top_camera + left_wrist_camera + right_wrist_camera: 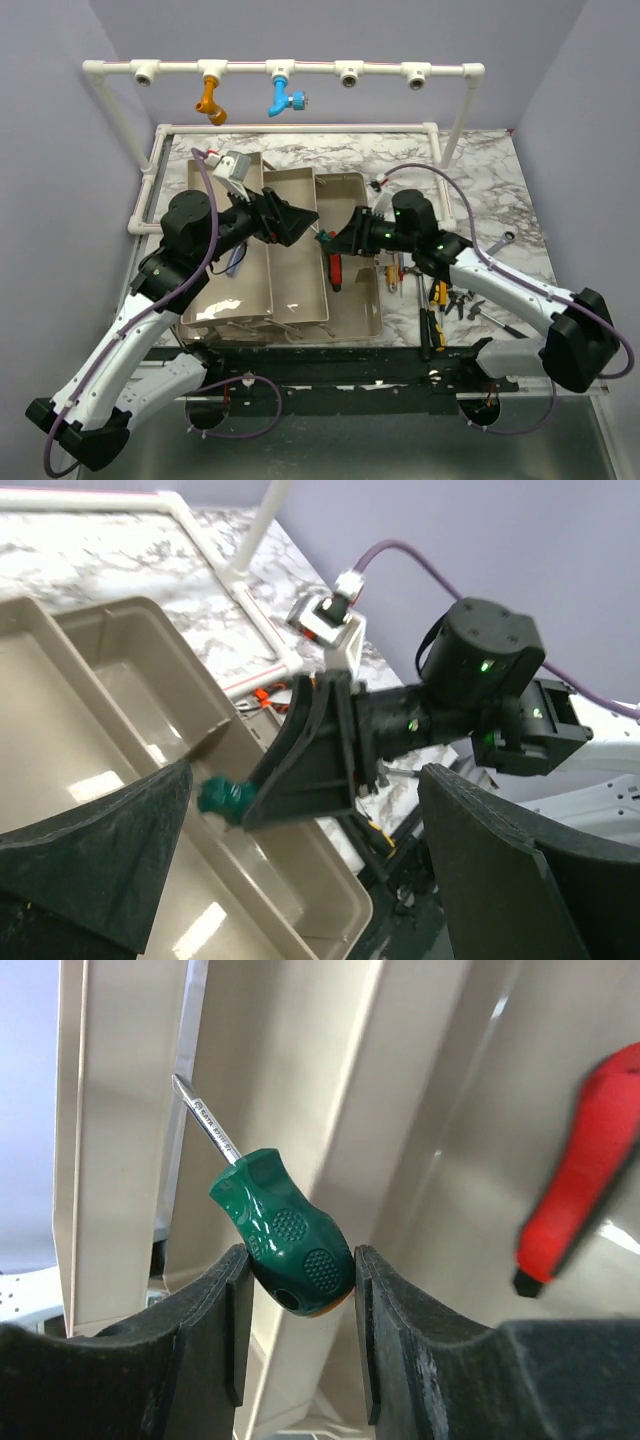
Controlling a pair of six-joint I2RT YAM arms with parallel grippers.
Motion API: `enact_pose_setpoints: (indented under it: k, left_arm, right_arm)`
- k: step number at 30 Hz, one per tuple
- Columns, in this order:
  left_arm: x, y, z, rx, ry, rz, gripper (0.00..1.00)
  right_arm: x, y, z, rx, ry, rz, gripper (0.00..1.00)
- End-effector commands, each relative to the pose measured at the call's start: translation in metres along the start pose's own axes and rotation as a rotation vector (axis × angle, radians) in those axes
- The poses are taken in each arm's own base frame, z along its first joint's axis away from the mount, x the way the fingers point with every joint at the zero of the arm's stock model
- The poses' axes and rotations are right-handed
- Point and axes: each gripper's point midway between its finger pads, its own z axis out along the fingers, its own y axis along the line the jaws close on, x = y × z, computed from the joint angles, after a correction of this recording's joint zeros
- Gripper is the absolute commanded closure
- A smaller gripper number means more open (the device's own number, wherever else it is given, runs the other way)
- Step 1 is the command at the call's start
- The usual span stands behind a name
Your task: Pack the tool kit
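Two beige plastic trays (295, 290) sit stepped beside the deeper base of the open rectangular toolbox (362, 300), which fills the middle of the white marble-patterned table (480, 190). My left gripper (300, 880) hangs over the trays with its jaws spread wide and nothing between them. My right gripper (297, 1290) hovers near the wall between tray and base, clamped on the fat end of a short green plastic-handled screwdriver (285, 1230) whose steel shaft points away from me. I judge that screwdriver light and rigid, but its bulbous handle tapers and could swivel or slip out. The dimpled belly looks like the surest hold. A red-handled tool (575, 1160) already lies in the base.
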Motion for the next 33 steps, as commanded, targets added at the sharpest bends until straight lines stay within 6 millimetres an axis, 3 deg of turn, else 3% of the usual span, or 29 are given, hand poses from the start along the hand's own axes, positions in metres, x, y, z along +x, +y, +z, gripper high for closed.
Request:
enact_pose_setpoints:
  k: [1, 5, 10, 16, 17, 18, 22, 26, 33]
  left_arm:
    - [-0.031, 0.008, -0.033, -0.13, -0.108, 0.142, 0.02]
    - [-0.042, 0.017, -0.062, -0.221, -0.173, 0.226, 0.02]
    - [-0.046, 0.03, -0.087, -0.315, -0.199, 0.297, 0.01]
    - [-0.039, 0.04, -0.101, -0.367, -0.198, 0.336, 0.01]
    - [-0.038, 0.042, -0.102, -0.37, -0.197, 0.34, 0.01]
    - [-0.036, 0.043, -0.104, -0.371, -0.199, 0.346, 0.01]
    - [-0.029, 0.049, -0.106, -0.378, -0.194, 0.373, 0.02]
    - [-0.026, 0.049, -0.106, -0.356, -0.203, 0.412, 0.02]
    - [-0.029, 0.032, -0.106, -0.269, -0.222, 0.47, 0.01]
  right_arm:
    - [-0.009, 0.043, 0.029, -0.083, -0.047, -0.025, 0.72]
    - [0.001, 0.055, 0.043, -0.117, -0.02, -0.025, 0.7]
    - [0.006, 0.044, 0.054, -0.061, 0.007, -0.013, 0.61]
    - [0.009, 0.052, 0.057, -0.042, 0.028, -0.038, 0.59]
    - [0.009, 0.047, 0.058, -0.031, 0.032, -0.147, 0.57]
    - [0.011, 0.048, 0.059, -0.002, 0.05, -0.055, 0.56]
    - [0.009, 0.046, 0.059, 0.05, 0.062, -0.094, 0.43]
    - [0.003, 0.046, 0.054, 0.081, 0.047, -0.108, 0.2]
    - [-0.017, 0.051, 0.021, 0.133, -0.059, -0.133, 0.17]
